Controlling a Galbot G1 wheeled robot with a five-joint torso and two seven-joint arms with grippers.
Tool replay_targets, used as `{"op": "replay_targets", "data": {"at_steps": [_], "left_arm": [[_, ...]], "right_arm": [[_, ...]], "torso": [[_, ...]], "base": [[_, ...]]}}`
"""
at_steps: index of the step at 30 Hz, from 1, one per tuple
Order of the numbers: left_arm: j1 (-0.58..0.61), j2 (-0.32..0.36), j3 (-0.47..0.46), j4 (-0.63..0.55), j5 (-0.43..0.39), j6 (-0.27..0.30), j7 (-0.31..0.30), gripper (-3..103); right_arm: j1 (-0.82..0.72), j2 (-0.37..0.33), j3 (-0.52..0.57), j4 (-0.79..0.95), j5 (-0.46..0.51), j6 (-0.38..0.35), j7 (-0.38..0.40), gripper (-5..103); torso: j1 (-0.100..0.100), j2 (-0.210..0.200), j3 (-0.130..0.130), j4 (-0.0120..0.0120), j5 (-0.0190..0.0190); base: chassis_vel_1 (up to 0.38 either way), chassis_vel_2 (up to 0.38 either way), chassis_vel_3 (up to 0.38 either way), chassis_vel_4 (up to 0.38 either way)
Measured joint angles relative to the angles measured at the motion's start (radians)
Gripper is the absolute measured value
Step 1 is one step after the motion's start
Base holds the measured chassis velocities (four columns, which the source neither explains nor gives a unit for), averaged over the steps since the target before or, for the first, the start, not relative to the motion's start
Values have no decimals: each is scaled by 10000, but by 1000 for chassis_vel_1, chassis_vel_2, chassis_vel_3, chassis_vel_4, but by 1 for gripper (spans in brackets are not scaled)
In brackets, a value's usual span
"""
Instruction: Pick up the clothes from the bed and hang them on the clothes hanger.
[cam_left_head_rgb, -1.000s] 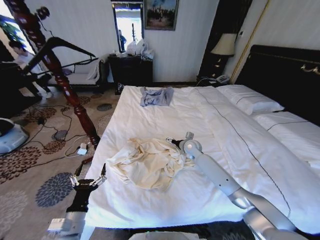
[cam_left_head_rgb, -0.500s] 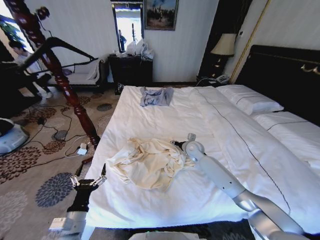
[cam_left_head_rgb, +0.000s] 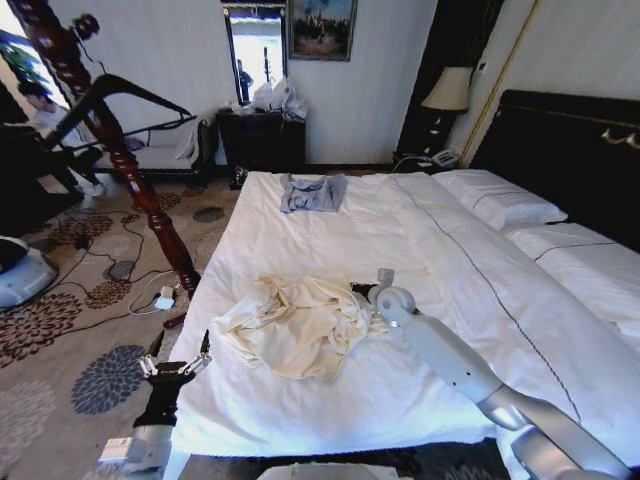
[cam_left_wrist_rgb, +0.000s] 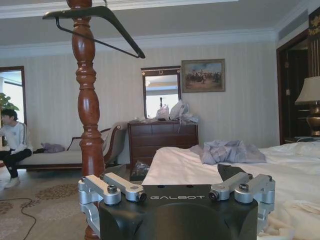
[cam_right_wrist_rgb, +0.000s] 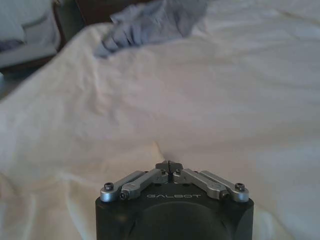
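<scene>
The cream clothes lie crumpled on the white bed, near its left edge. My right gripper sits at the garment's right edge. In the right wrist view its fingertips are shut together, with a small ridge of fabric running up to them. My left gripper hangs open beside the bed's left edge, well above the height of the bed top, with nothing between its fingers. The black clothes hanger hangs on a turned wooden post to the left, and appears as clothes hanger in the left wrist view.
A small grey-blue garment lies at the bed's far end. White pillows and a dark headboard are at the right. Cables and a plug block lie on the patterned carpet by the post. A dark dresser stands behind.
My right gripper has drawn back a little towards me and to the right along the garment's edge. The left arm has stayed in place.
</scene>
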Motion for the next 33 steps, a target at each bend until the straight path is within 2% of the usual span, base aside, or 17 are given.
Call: {"op": "replay_targets", "data": {"at_steps": [6, 10, 11, 13, 15, 17, 18, 19, 20, 23, 24, 26, 28, 29, 30, 32, 33], "left_arm": [[-35, -28, 5, 94, -1, -12, -19, 100], [-50, -56, 31, 177, 22, -35, -31, 100], [-53, -68, 41, 203, 39, -37, -36, 100], [-63, -92, 57, 256, 84, -40, -45, 100], [-72, -115, 70, 281, 122, -42, -52, 100], [-75, -132, 75, 282, 136, -44, -54, 100], [-76, -141, 76, 282, 145, -43, -56, 100], [-76, -148, 75, 282, 150, -44, -56, 100], [-77, -154, 68, 282, 150, -43, -57, 100], [-83, -162, 32, 284, 145, -44, -60, 100], [-87, -166, 15, 308, 142, -47, -63, 100], [-89, -173, 8, 335, 141, -54, -64, 100], [-110, -198, 10, 387, 145, -65, -67, 100], [-124, -210, 21, 398, 152, -67, -66, 100], [-143, -227, 43, 416, 168, -67, -67, 100], [-159, -235, 56, 423, 185, -67, -68, 100], [-177, -244, 72, 432, 201, -68, -68, 100]], "right_arm": [[116, -104, 159, 88, -39, 241, -445, 0], [158, -115, 134, 44, 433, -187, 12, 0], [207, -95, 88, -3, 749, -521, 262, 0], [377, 0, 19, -124, 1454, -1217, 578, 5], [617, 190, -34, -359, 2042, -1678, 800, 16], [755, 317, -93, -555, 2192, -1770, 875, 16], [848, 420, -154, -707, 2211, -1794, 882, 27], [927, 510, -216, -852, 2202, -1796, 849, 27], [982, 574, -257, -963, 2184, -1796, 787, 37], [1036, 633, -324, -1080, 2114, -1788, 685, 37], [1055, 645, -368, -1139, 2006, -1771, 603, 48], [1069, 652, -404, -1192, 1896, -1728, 527, 48], [1113, 687, -479, -1314, 1613, -1573, 373, 65], [1135, 706, -503, -1367, 1493, -1514, 316, 65], [1173, 735, -540, -1449, 1297, -1405, 223, 70], [1212, 765, -571, -1539, 1107, -1300, 136, 70], [1262, 802, -601, -1647, 917, -1194, 51, 81]], "torso": [[0, 0, 0, 0, -2], [0, 0, 0, -1, -1], [0, 0, 0, -2, -1], [0, -1, 0, -2, 0], [0, 0, 0, -1, -1], [0, 0, 0, 3, -2], [0, -1, 0, 3, -2], [0, -1, 0, 3, -1], [1, -1, 0, 2, -1], [0, 0, 0, 0, -1], [0, -1, 0, 0, -1], [0, -1, 0, -1, -1], [0, -1, 0, -1, -1], [1, -1, 0, -1, -1], [1, 0, 0, 0, -1], [1, -1, 0, -1, -1], [0, -1, 0, -1, -1]], "base": [[0, 0, 0, 0], [0, 0, 0, 0], [0, 0, 0, 0], [0, 0, 0, 0], [0, 0, 0, 0], [0, 0, 0, 0], [0, 0, 0, 0], [0, 0, 0, 0], [0, 0, 0, 0], [0, 0, 0, 0], [0, 0, 0, 0], [0, 0, 0, 0], [0, 0, 0, 0], [0, 0, 0, 0], [0, 0, 0, 0], [0, 0, 0, 0], [0, 0, 0, 0]]}}
